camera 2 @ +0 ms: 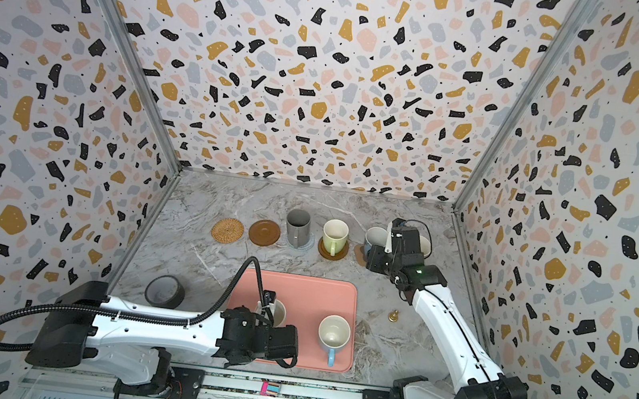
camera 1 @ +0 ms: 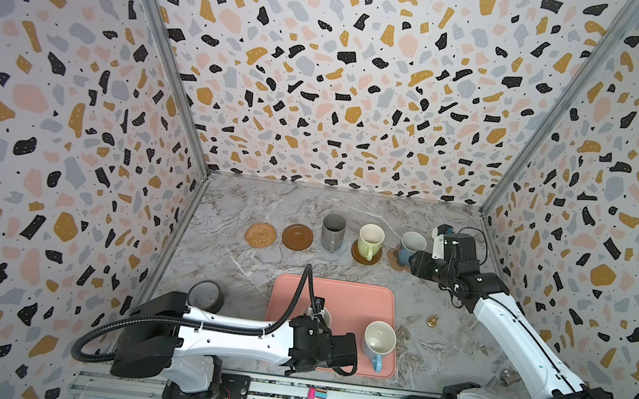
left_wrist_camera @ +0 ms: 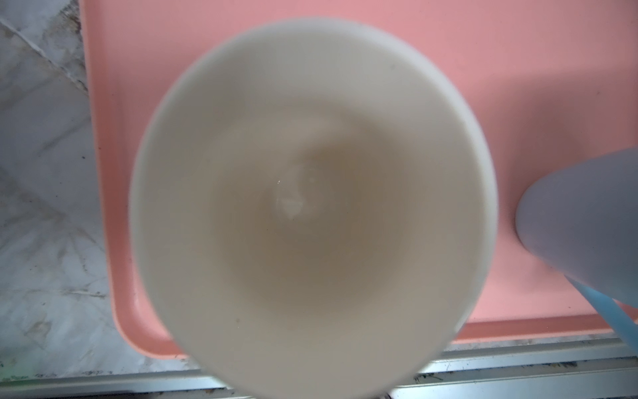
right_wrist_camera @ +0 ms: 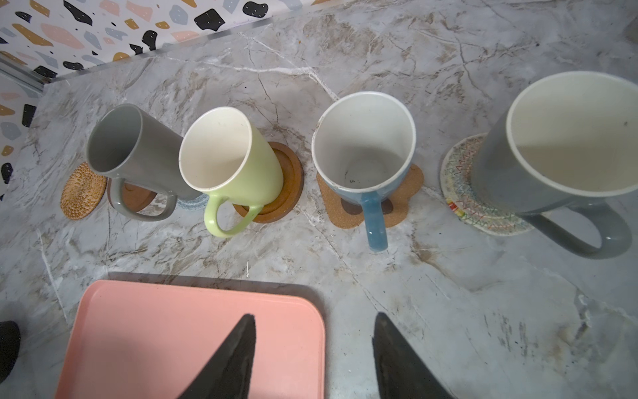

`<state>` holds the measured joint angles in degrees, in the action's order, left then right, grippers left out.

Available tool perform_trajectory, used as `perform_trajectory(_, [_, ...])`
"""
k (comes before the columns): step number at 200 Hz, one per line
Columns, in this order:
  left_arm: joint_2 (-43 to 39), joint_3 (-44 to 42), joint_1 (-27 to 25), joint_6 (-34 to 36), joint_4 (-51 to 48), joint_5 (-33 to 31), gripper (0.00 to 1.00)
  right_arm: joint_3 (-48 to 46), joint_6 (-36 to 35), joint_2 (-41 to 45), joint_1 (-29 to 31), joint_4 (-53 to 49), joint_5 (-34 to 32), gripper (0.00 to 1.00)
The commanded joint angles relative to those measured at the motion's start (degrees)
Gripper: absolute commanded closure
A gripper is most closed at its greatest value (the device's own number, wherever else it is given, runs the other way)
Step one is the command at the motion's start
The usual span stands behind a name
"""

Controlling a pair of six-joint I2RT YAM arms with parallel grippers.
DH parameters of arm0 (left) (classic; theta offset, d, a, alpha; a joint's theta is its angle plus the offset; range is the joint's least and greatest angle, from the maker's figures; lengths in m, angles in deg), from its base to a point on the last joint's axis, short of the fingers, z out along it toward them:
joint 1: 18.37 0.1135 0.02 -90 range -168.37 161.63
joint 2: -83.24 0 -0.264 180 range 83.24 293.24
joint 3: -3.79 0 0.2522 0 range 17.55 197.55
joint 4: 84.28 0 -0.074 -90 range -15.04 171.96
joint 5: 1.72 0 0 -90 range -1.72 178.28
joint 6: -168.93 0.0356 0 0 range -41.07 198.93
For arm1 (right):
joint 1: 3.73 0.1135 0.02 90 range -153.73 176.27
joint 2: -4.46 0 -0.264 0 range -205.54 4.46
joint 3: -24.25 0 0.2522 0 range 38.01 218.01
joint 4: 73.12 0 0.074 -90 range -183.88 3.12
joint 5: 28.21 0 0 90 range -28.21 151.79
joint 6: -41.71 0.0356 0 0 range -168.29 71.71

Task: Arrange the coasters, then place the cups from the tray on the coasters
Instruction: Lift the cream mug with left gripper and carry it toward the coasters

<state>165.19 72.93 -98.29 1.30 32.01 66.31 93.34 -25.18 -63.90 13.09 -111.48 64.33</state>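
On the pink tray a cream-inside cup fills the left wrist view. My left gripper is shut right over it, fingers hidden by the cup. A blue-handled cup stands beside it on the tray. At the back, the light grey cup, green cup, blue cup and dark grey cup each stand on a coaster. The tan woven coaster and brown disc are bare. My right gripper hangs open above the table, in front of the blue cup.
A dark roll of tape sits left of the tray. A small brass bell stands to the tray's right. The metal rail runs along the table's front edge. Patterned walls close in the back and both sides.
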Motion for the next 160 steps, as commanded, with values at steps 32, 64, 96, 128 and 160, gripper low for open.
perform_trajectory(32, [-3.0,0.2,1.1,-1.1,-0.1,-4.4,0.89,0.6,0.8,1.7,-0.2,-1.7,-0.7,0.44])
perform_trajectory(64, [-4.0,0.2,3.5,1.1,0.0,-4.7,0.89,0.7,0.8,1.7,-0.2,-2.2,-0.9,0.44])
perform_trajectory(96, [-4.9,0.5,7.1,4.7,-0.1,-4.8,0.89,1.0,1.0,1.6,-0.2,-2.7,-1.4,0.43])
perform_trajectory(128, [-5.6,0.9,11.3,9.0,0.4,-4.8,0.89,1.2,1.6,1.6,-0.2,-3.3,-2.0,0.43])
perform_trajectory(160, [-5.9,1.3,15.9,13.6,1.5,-4.7,0.89,1.4,2.3,1.3,-0.2,-3.4,-2.5,0.44])
